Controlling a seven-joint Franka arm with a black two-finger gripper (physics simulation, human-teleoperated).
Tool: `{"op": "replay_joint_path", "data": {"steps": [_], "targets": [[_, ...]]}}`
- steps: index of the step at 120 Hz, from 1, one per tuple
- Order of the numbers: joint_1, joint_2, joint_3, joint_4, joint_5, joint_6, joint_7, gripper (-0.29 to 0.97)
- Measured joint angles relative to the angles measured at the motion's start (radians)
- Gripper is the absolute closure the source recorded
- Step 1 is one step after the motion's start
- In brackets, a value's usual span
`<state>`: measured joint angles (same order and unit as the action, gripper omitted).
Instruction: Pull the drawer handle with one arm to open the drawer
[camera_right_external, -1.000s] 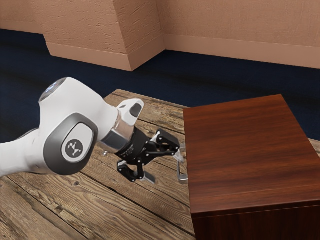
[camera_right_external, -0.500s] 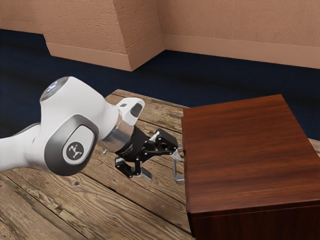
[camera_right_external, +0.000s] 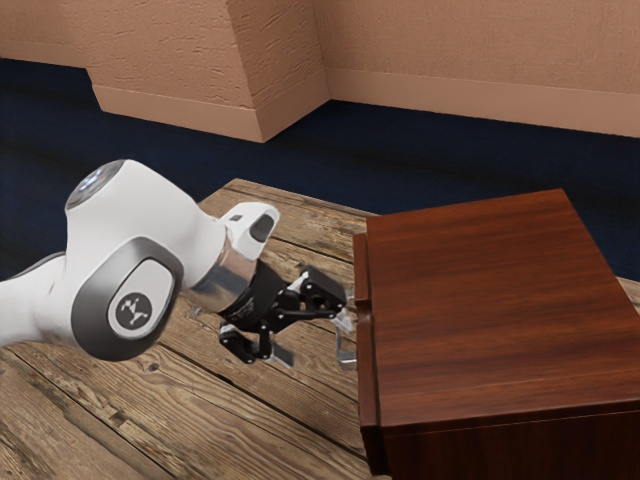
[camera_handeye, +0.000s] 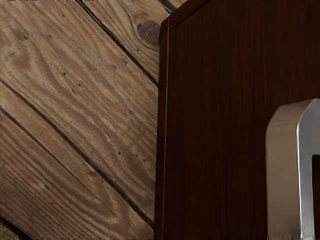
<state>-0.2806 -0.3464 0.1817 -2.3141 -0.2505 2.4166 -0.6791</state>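
**Claw spread wide at the handle, drawer front a little way out**

The gripper (camera_right_external: 315, 337) stood with its jaws wide apart, gripping nothing between them. Its upper fingertip (camera_right_external: 343, 318) lay against the top end of the drawer handle (camera_right_external: 346, 350), while the lower one sat well off toward the exterior view's left, apart from the handle. The handle, a silver bar, stood upright just beside the claw on the exterior view's right, fixed to the drawer front (camera_right_external: 364, 330). In the wrist view the handle (camera_handeye: 292, 165) showed as a bent silver bar against the dark wood of the drawer front (camera_handeye: 225, 125).

The drawer front stood slightly proud of the cabinet (camera_right_external: 490, 300), a narrow step showing along its top edge. What lay inside the drawer could not be seen.

Nothing stood between the claw and the handle. The cabinet rested on a plank table (camera_right_external: 150, 420), whose boards ran past the drawer's edge in the wrist view. Beyond lay a dark blue floor (camera_right_external: 450, 150) and a tan wall (camera_right_external: 450, 50).
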Motion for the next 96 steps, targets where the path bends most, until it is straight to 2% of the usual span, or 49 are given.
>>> {"op": "replay_joint_path", "data": {"steps": [54, 96], "targets": [[0.013, -0.051, 0.012, -0.035, 0.048, -0.028, -0.003, 0.00], [0.015, -0.126, 0.059, -0.086, 0.097, -0.054, -0.005, 0.00]]}}
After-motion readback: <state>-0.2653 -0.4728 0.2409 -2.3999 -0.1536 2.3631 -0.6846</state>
